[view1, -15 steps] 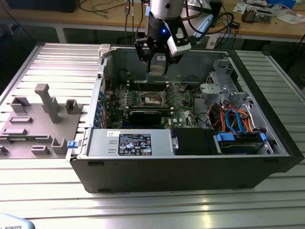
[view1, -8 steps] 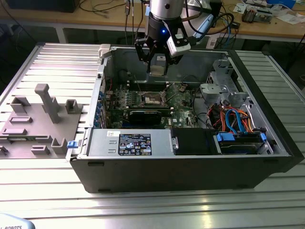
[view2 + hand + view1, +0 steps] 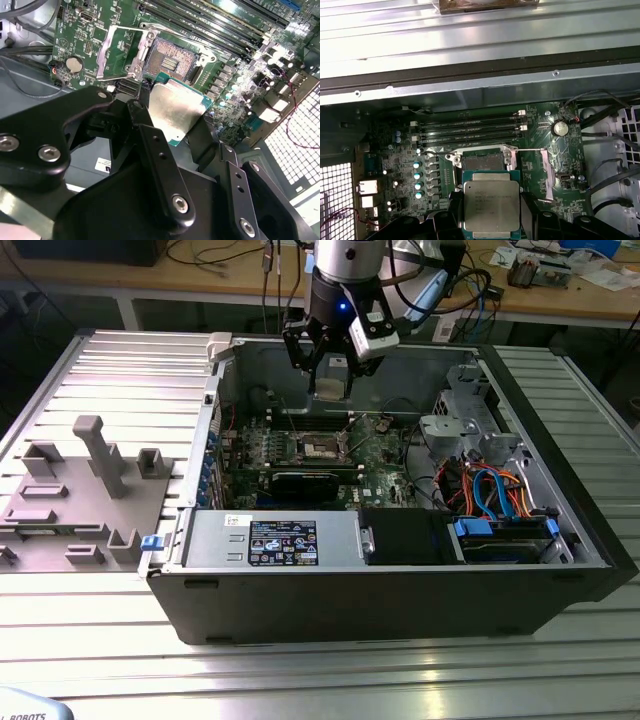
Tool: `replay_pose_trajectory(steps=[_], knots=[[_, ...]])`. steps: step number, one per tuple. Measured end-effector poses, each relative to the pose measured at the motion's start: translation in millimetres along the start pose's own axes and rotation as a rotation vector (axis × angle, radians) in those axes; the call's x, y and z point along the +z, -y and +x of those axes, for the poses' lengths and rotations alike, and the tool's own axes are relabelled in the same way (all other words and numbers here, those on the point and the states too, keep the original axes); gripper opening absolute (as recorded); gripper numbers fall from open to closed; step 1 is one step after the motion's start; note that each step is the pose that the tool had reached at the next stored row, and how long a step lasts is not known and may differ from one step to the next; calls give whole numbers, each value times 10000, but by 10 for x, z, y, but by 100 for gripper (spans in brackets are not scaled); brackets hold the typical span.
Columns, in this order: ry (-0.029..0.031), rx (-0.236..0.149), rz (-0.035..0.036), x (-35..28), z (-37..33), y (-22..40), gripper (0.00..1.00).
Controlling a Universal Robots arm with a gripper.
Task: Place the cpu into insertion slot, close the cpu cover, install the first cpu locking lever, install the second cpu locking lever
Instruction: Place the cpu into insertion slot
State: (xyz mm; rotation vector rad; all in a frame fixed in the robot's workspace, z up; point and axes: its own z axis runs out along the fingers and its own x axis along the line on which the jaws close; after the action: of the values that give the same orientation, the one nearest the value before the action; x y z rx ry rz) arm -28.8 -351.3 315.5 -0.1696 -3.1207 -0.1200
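The hand (image 3: 330,380) hangs over the open computer case (image 3: 560,540), and it is clamped on the cpu (image 3: 330,389), one black finger (image 3: 451,212) pressing on each of two opposite edges. In both wrist views the hand (image 3: 491,212) carries that one chip between its fingertips. The cpu (image 3: 491,205) lies flat, silvery metal top up and green rim showing all round. It is as good as square, so no long axis stands out, and its edges run square to those of the insertion slot (image 3: 482,161).

The slot sits straight below and just ahead of the fingertips, bare, its contact field exposed, and the chip is clearly above it, not touching. In the second wrist view the cpu (image 3: 177,112) hovers just short of the slot (image 3: 170,62).

One cpu cover (image 3: 117,52) is flipped open beside the slot, to one side of the hand, green motherboard (image 3: 240,75) showing through its square window. In the first wrist view the cover (image 3: 547,170) stands off the slot's edge, with one coin cell battery (image 3: 560,128) just past it.

Beyond the slot, further from the hand, runs a bank of long black memory slots (image 3: 470,127). The case rests on the ribbed metal counter (image 3: 300,680).
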Motion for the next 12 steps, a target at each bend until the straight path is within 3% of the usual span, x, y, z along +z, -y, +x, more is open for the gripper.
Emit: replay_pose_trajectory(steps=[12], knots=[[41,406,91,27,0,2,55]])
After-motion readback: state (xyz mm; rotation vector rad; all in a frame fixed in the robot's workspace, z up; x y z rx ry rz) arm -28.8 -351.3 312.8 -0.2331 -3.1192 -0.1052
